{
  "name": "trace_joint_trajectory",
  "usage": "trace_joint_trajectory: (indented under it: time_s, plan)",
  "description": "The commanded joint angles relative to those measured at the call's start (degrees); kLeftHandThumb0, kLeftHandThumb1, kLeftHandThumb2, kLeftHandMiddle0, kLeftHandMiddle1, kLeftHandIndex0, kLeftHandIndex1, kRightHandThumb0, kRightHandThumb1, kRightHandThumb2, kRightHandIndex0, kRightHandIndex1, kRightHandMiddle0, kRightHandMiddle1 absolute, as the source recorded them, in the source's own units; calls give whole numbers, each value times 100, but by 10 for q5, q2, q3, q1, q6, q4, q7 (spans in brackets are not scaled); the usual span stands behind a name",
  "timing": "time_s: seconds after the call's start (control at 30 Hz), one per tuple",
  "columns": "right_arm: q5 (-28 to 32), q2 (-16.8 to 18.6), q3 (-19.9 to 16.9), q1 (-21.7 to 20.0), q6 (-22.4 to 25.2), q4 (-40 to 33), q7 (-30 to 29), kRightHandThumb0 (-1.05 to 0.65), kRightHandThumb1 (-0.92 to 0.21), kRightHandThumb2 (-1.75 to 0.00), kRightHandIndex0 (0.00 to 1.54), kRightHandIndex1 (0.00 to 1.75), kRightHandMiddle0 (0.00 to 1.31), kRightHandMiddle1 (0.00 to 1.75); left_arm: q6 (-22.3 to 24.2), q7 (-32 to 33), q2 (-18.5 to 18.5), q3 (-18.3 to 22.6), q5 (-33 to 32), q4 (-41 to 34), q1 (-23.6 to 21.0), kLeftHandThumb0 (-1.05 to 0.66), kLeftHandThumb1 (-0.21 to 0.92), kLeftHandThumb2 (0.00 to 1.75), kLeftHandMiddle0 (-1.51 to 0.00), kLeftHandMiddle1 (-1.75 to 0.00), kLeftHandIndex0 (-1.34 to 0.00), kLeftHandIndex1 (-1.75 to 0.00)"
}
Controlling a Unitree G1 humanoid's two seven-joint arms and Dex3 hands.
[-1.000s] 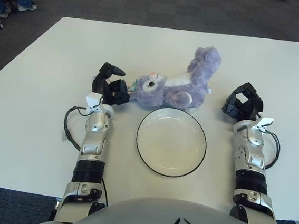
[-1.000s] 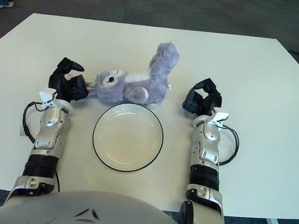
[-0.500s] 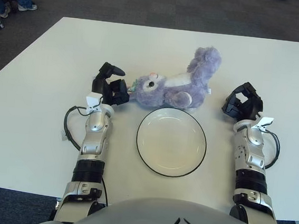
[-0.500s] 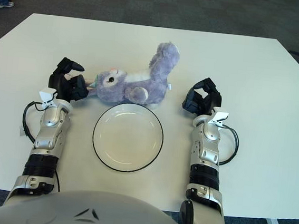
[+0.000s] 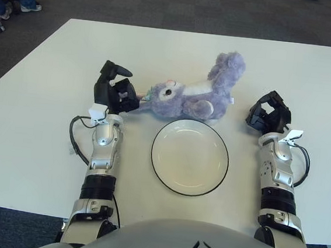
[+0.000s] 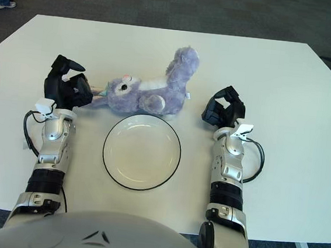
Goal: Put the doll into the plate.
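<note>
The purple plush bunny doll (image 5: 194, 96) lies on its side on the white table (image 5: 54, 66), head toward my left and its fluffy end reaching up and away to my right, just beyond the far rim of the empty white plate (image 5: 190, 157), which it nearly touches. That layout is why my left hand (image 5: 115, 90) is the one at work: it sits right at the doll's head end, where the ears trail out, so the shortest route to a grip is from this side. My left fingers (image 5: 117, 69) are curled, one raised above the others, and they appear to enclose nothing yet; whether the lower ones already brush an ear I cannot tell. My right hand (image 5: 267, 114) shows to the right of the doll and apart from it, fingers loosely curled around empty space, out of the way. I judge the grasp not yet made; once I close on the head, the plate is only a short drag or lift toward me.
</note>
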Motion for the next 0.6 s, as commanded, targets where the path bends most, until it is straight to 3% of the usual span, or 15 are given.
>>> trace_joint_trajectory:
  time_s: [0.0, 0.1, 0.13, 0.2, 0.27, 0.37, 0.4, 0.47, 0.57]
  plan:
    - [11, 0, -3, -1, -2, -8, 3, -51, -24, -141, 118, 175, 68, 175, -3, 19, 10, -6, 42, 16, 26, -37, 81, 67, -101, -175, -27, -175]
    - [14, 2, -4, 0, -1, -10, 4, -51, -24, -141, 118, 175, 68, 175, 0, 27, 22, -13, 77, 5, 29, -36, 88, 57, -98, -175, -21, -175]
    - [14, 3, -4, 1, 0, -12, 4, -51, -24, -141, 118, 175, 68, 175, 0, 29, 26, -15, 87, 3, 31, -49, 90, 63, -97, -175, -14, -156]
    - [16, 4, -4, 2, 1, -15, 4, -51, -24, -141, 117, 175, 68, 175, -2, 31, 39, -20, 112, 0, 34, -61, 91, 68, -96, -175, -7, -136]
    - [18, 5, -3, 3, 2, -17, 4, -51, -24, -141, 117, 175, 68, 175, -4, 33, 51, -23, 132, -6, 36, -72, 92, 73, -73, -175, -3, -113]
    - [20, 6, -2, 5, 3, -19, 5, -51, -24, -141, 117, 175, 68, 175, -2, 39, 69, -24, 163, -14, 37, -81, 92, 75, -35, -142, -1, -91]
    - [21, 6, -2, 5, 3, -20, 6, -51, -24, -141, 117, 175, 68, 175, 0, 48, 77, -25, 183, -15, 37, -82, 92, 75, -30, -136, -1, -88]
    - [23, 7, -1, 5, 3, -21, 6, -51, -24, -141, 117, 175, 68, 175, 5, 58, 89, -26, 207, -17, 36, -90, 92, 70, -17, -105, 0, -76]
    - [25, 8, -1, 6, 2, -21, 7, -51, -24, -141, 117, 175, 68, 175, 8, 61, 102, -28, 218, -20, 34, -93, 92, 58, -10, -82, 0, -62]
